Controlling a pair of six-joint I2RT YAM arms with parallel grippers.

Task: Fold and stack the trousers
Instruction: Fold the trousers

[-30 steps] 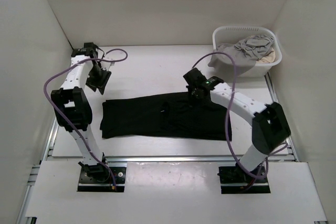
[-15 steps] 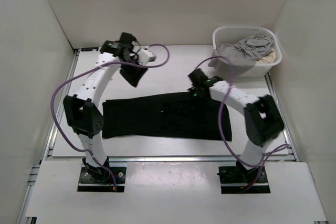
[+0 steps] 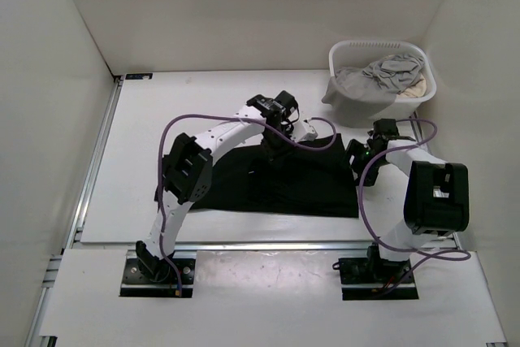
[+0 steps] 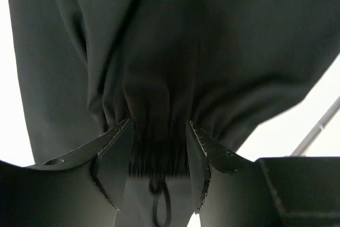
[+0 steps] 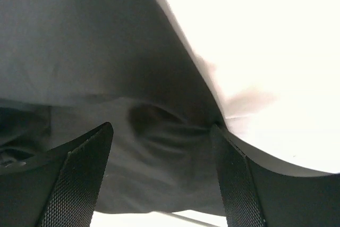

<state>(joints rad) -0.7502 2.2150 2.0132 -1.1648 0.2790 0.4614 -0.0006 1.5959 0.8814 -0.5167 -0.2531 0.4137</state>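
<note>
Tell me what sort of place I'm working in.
Probably a lab test cell for laundry folding: bare white walls around a white table, black trousers spread on it, a basket of clothes.

From above we lose the fingertips of the left gripper (image 3: 273,137) under its wrist, black against the black trousers (image 3: 244,184). The left wrist view blurs them close up and crops them at the bottom; a grey garment (image 3: 380,75) hides most of the beige cloth (image 3: 416,85).

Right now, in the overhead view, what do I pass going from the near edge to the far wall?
front ledge where both arms are bolted → black trousers spread flat on the table → white basket with a grey garment inside
</note>
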